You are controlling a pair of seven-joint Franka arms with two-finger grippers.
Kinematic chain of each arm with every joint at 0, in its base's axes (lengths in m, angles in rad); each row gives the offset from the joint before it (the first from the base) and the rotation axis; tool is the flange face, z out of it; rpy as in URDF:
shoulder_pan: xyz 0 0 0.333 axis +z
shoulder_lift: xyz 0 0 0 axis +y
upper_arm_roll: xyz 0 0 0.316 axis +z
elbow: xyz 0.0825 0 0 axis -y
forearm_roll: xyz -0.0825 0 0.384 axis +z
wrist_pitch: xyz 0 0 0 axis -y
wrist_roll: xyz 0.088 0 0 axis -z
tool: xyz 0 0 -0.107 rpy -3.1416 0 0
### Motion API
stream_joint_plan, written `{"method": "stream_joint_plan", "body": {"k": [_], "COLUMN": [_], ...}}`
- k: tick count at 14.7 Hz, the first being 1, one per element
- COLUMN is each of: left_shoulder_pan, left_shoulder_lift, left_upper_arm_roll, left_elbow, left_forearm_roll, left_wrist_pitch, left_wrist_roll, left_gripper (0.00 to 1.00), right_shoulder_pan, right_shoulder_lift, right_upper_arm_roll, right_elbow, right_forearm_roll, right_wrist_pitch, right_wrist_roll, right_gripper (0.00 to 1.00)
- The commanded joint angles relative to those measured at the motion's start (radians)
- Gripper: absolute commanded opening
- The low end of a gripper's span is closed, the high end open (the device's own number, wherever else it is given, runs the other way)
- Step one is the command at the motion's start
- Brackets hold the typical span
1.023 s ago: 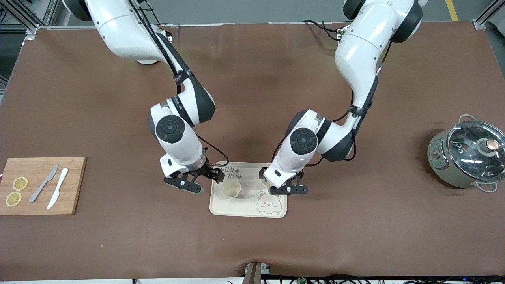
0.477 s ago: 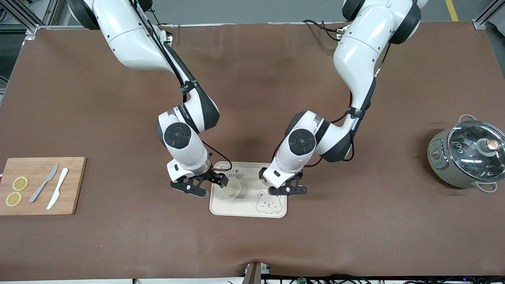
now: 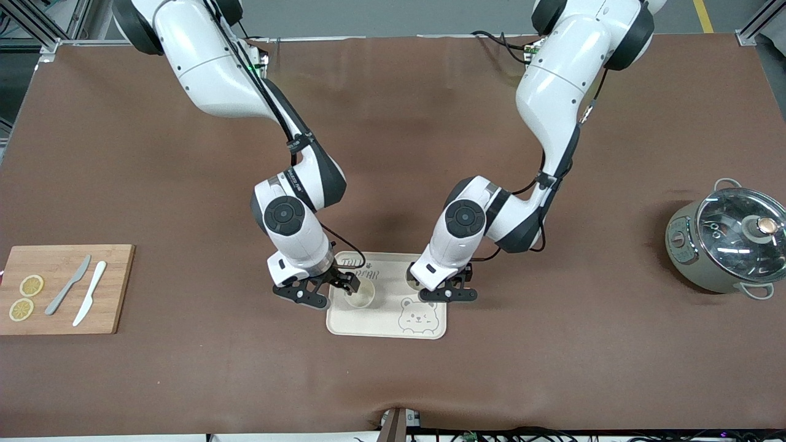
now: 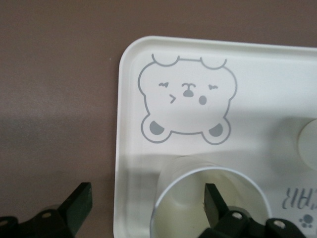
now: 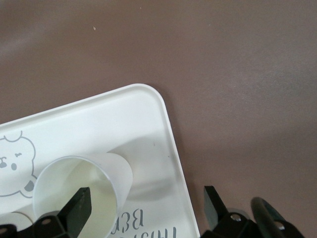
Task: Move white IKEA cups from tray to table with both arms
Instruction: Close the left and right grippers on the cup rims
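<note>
Front view: two white cups are seen standing upright on a cream tray (image 3: 368, 325) printed with a bear, which lies near the middle of the brown table (image 3: 552, 368). One cup (image 3: 360, 295) is set toward the right arm's end of the tray; the other cup (image 3: 414, 280) is set toward the left arm's end and is largely covered by the wrist above it.

The right gripper (image 3: 328, 293) is held low at the first cup, its fingers spread wide. One finger is placed over the cup's mouth, while the other is left outside the cup wall, over the tray's edge and the table beside it. The same is shown in the right wrist view, where the tumbler's wall (image 5: 74, 186) is straddled by the parted fingers (image 5: 77, 208).

The left gripper (image 3: 437, 290) is held low at the second cup, its fingers likewise spread wide. In the left wrist view one finger (image 4: 215, 201) is seen inside the round rim of the cup (image 4: 208, 198), and the other is seen over the bare table just off the tray's rim (image 4: 119, 148). Neither cup is clamped; both are rested on the tray.

A wooden cutting board (image 3: 116, 288) is laid at the right arm's end of the table, with two lemon slices (image 3: 31, 285), a grey knife (image 3: 67, 285) and a white knife (image 3: 89, 293) on it. A glass-lidded electric pot (image 3: 724, 242) is stood at the left arm's end.
</note>
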Motion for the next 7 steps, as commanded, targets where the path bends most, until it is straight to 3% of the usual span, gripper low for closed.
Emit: {"method": "stream_joint_plan", "body": {"k": [1,5,6,7], "left_shoulder_pan": [-0.01,-0.01,-0.007,-0.007], "left_shoulder_lift": [-0.011,-0.015,-0.017,-0.021], "left_upper_arm_roll": [0.012,0.009,0.006,0.005], "left_elbow": [-0.023,-0.022,-0.02,-0.022], "left_forearm_roll": [0.029,0.009,-0.007,-0.024], "left_wrist_pitch": [0.026,0.025,0.025,0.02], "left_wrist_roll": [-0.026,-0.052,-0.093,-0.153], "left_gripper": [1.0,1.0,0.88,0.21], "right_shoulder_pan": [0.012,0.018,0.02,0.02], "right_shoulder_lift": [0.025,0.051,0.055,0.06], "right_upper_arm_roll": [-0.007,-0.007,-0.007,-0.007], "right_elbow": [0.037,0.042,0.04,0.044], "right_forearm_roll": [-0.007,-0.009,-0.009,-0.009], "right_wrist_pitch": [0.0,0.036,0.041,0.041], "right_wrist_roll": [0.012,0.015,0.022,0.022], "right_gripper": [1.0,1.0,1.0,1.0]}}
